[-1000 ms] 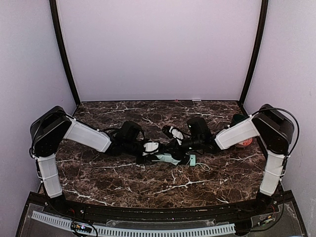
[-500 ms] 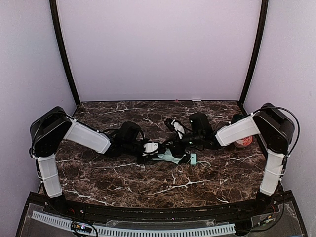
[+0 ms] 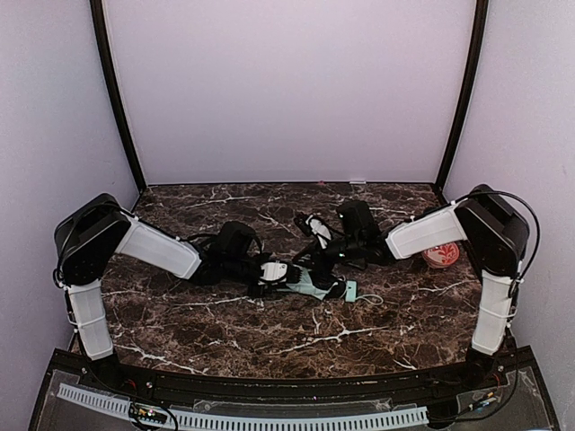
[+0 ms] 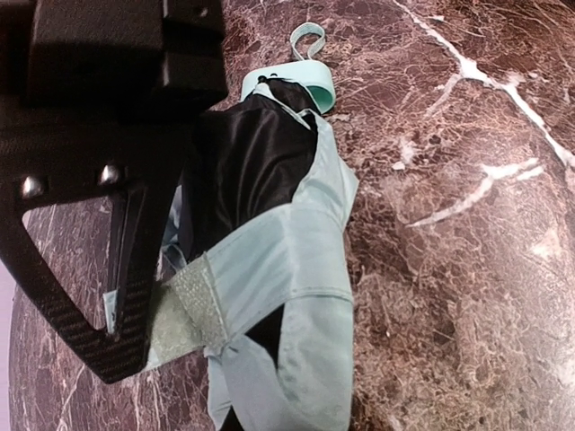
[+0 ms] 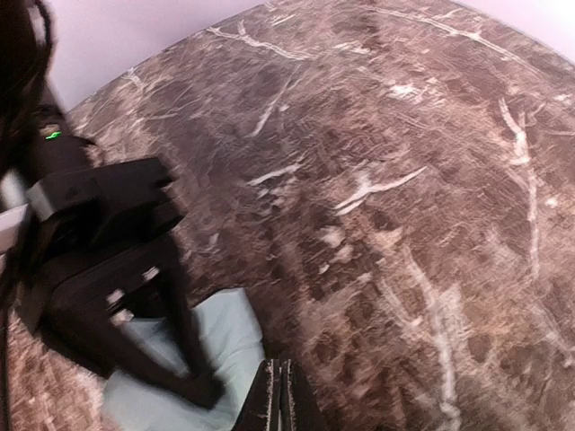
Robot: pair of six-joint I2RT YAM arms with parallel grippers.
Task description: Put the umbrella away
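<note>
Lilac walls close in a dark brown marble table [image 3: 225, 314] veined with white. From above, the umbrella [image 3: 310, 285] lies folded near the middle of it, mint handle [image 3: 350, 290] at its right end. My left claw [image 3: 283, 277] is down on the umbrella's left end. My right claw [image 3: 322, 260] hangs just behind the umbrella, holding its strap. An orange-and-white bowl [image 3: 442, 256] sits well to the umbrella's right, partly hidden by my right arm.

On my left wrist, the umbrella [image 4: 269, 224] fills the view, black underside showing between loose mint folds, with its handle [image 4: 292, 81] and looped wrist cord [image 4: 307, 38] at the far end. A mint strap [image 4: 260, 278] with a fuzzy fastening patch runs into my black finger [image 4: 126, 269]; the claw is clenched on that strap's end.

On my right wrist, my two fingers [image 5: 269, 400] are pressed tight together, pinching the strap's end, just beside the mint fabric [image 5: 225, 337]. My left claw [image 5: 193, 382] stands on that fabric, its tips together.
</note>
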